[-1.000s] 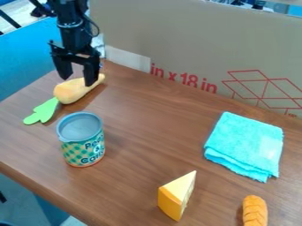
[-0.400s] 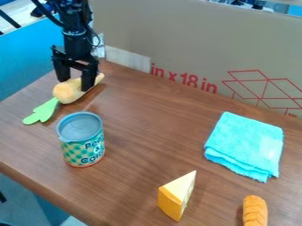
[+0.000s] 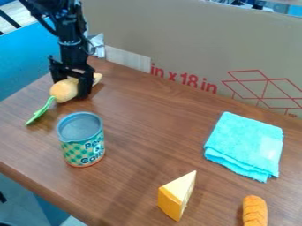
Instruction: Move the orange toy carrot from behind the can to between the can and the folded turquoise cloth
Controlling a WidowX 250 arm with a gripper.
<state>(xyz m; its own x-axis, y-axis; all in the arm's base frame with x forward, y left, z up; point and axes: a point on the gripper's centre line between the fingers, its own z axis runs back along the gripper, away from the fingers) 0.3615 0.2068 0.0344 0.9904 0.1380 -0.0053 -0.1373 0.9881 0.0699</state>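
So the black gripper (image 3: 70, 90) is at the upper left of the table (image 3: 138, 110), pointing down right over a pale yellow toy vegetable (image 3: 62, 90); the veggie lies near the back left of the table, its rounded end poking out on the near side of the gripper and its narrow tip showing past the other side; can't honestly tell how far open the gripper is, or whether it's got a real hold on the thing or is just straddling it. The green leafy top (image 3: 40, 112) slants down toward the left edge of the table, seen nearly edge-on; a patterned can (image 3: 83, 153) with a greyish-blue lid (image 3: 80, 126) stands upright near those leaves, a bit closer to the camera. Over on the right there's a folded turquoise cloth (image 3: 245, 145), lying flat-ish with its layers showing along the near edge; a yellow cheese wedge (image 3: 175, 196) sits front and centre-right, and an orange ridged piece (image 3: 254, 212) is right of it, cut off by the bottom of the view; a big cardboard panel (image 3: 194, 39) with red markings stands along the back edge.
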